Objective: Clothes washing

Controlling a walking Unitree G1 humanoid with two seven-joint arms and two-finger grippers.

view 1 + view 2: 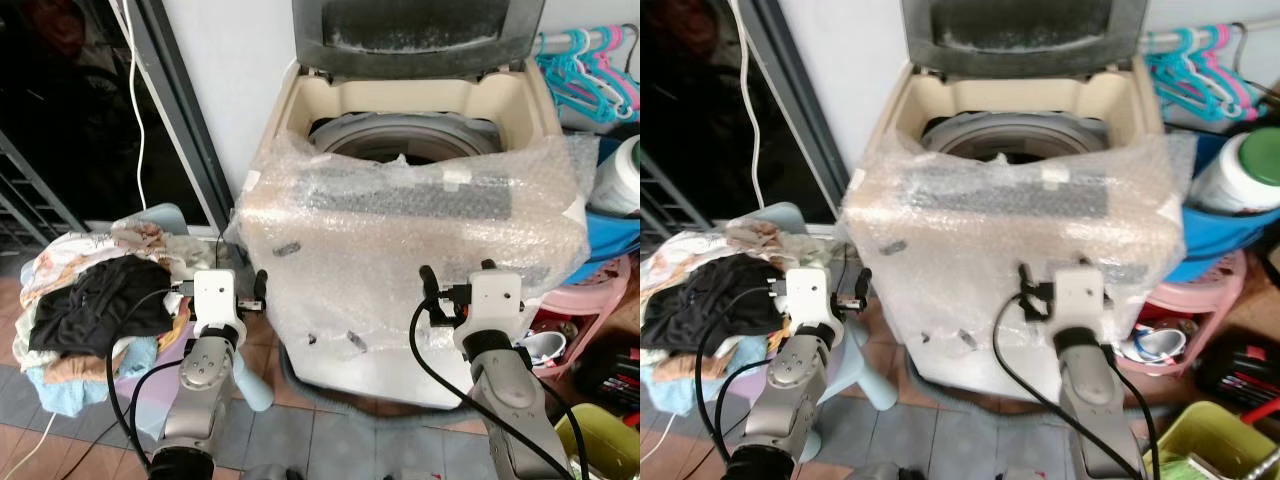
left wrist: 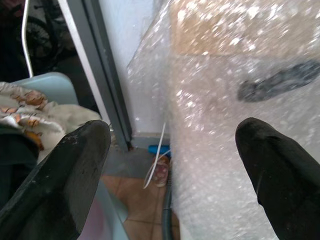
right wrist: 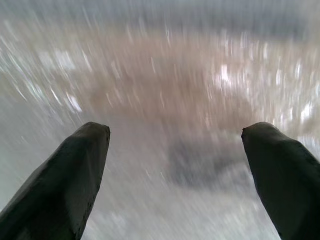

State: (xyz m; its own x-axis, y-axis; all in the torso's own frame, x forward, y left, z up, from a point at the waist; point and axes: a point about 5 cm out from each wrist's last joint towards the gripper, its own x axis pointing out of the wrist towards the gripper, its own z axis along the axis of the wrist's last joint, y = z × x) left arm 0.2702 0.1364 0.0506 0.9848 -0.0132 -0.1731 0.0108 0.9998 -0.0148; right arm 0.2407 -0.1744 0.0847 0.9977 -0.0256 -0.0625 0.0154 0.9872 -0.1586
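The washer [image 1: 420, 130] stands ahead with its lid up, and bubble wrap [image 1: 400, 250] covers its front. Both the left gripper [image 2: 170, 165] and the right gripper [image 3: 175, 160] have fingers apart, facing the wrap. The clothes [image 1: 95, 300] lie piled on a chair [image 1: 165, 220] to the left.

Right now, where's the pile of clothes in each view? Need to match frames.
Left eye view: pile of clothes at the left edge, beside the left end effector.
Right eye view: far left, partly cut off.
Left wrist view: a patterned corner at the left edge.
Right wrist view: not in it; blurred bubble wrap.
Shared landmark: the bubble-wrapped washing machine.
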